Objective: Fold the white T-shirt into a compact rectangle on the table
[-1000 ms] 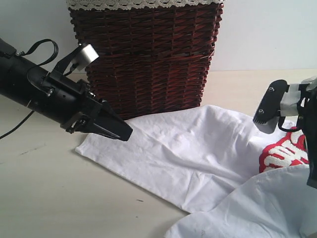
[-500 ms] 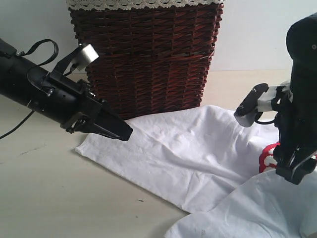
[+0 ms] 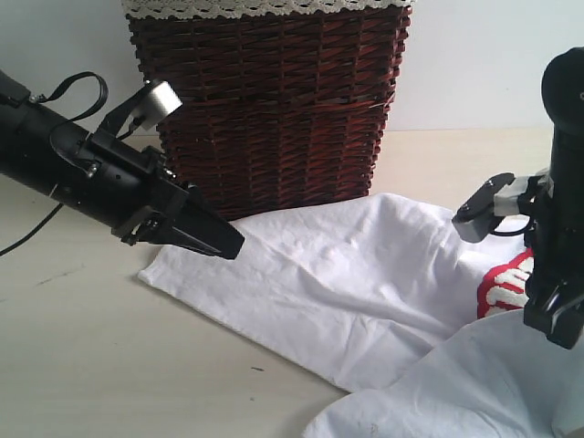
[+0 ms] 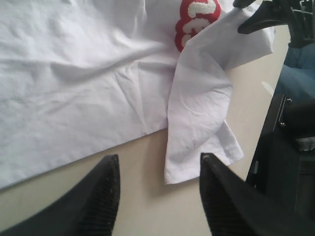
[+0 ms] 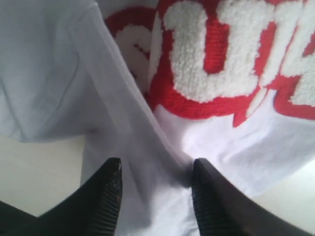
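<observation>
Shirt-folding stage: your white T-shirt [image 3: 365,283] lies on the tabletop [image 3: 82,365] before the wicker basket [image 3: 274,109], left jaws open and empty above its edge, right jaws parted astride a raised fold by the red lettering [image 3: 502,285], seemingly to pinch it.

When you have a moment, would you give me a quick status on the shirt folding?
Left gripper open, empty, hovering. Right gripper open astride a T-shirt fold. T-shirt half spread, rumpled on table. Basket close behind, nothing blocking.
</observation>
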